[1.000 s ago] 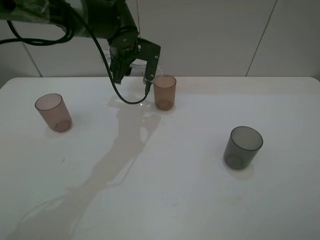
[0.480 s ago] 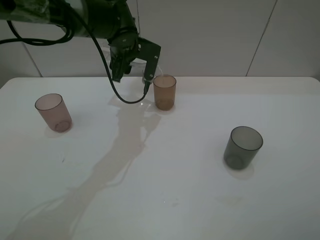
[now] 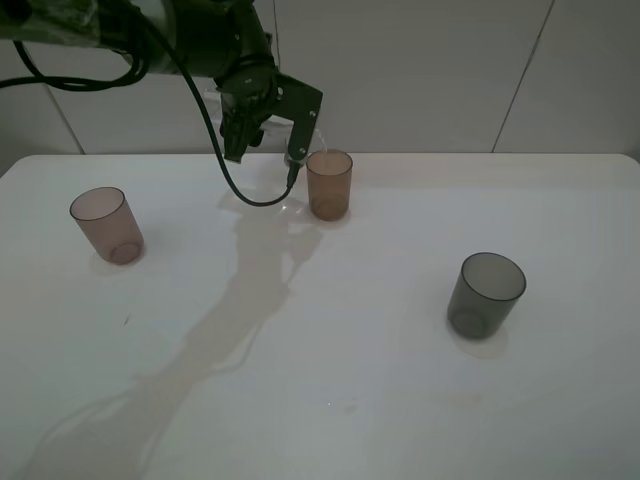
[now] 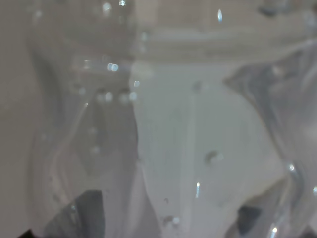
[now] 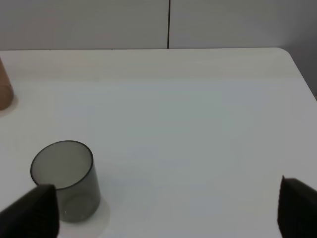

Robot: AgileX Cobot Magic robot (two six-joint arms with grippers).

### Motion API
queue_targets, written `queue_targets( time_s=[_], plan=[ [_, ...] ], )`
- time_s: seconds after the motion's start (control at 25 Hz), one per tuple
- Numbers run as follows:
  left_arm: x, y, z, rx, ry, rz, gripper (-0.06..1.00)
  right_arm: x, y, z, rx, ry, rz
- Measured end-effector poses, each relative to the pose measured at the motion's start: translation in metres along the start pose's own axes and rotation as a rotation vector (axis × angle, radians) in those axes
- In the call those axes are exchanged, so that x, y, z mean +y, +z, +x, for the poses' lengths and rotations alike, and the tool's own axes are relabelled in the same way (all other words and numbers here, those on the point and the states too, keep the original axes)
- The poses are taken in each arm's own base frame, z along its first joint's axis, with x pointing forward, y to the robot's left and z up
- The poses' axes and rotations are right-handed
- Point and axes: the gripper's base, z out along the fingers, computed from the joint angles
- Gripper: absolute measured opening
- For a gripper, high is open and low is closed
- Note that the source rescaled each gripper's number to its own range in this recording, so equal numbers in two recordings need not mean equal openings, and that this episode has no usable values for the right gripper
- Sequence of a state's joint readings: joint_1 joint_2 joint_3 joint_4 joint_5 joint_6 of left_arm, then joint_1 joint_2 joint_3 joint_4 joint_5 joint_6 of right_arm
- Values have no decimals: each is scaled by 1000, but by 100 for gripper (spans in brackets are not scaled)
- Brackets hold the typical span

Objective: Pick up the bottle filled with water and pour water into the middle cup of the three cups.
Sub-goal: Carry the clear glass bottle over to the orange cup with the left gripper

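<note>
Jaws of the left gripper [image 3: 265, 150] are clamping the bottle [image 4: 163, 148], which is hanging above the worktop at ten o'clock of the middle cup [image 3: 329, 183]; pickup appears done, pouring under way.

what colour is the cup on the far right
The cup is translucent dark smoky grey; the right wrist view shows it best.
</note>
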State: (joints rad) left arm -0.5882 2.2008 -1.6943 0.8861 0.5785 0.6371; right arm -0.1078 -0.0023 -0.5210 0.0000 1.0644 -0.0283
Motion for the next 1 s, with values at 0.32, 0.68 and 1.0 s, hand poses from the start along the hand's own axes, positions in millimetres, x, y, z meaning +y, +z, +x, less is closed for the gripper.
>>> queue_targets(
  time_s=[0.32,0.68,1.0],
  plan=[
    [1,0,1,6,16,-9,2,0,0,0,0,0,0],
    [2,0,1,15,43,-21,2,0,0,0,0,0,0],
    [4,0,1,13,93,-38,2,0,0,0,0,0,0]
  ],
)
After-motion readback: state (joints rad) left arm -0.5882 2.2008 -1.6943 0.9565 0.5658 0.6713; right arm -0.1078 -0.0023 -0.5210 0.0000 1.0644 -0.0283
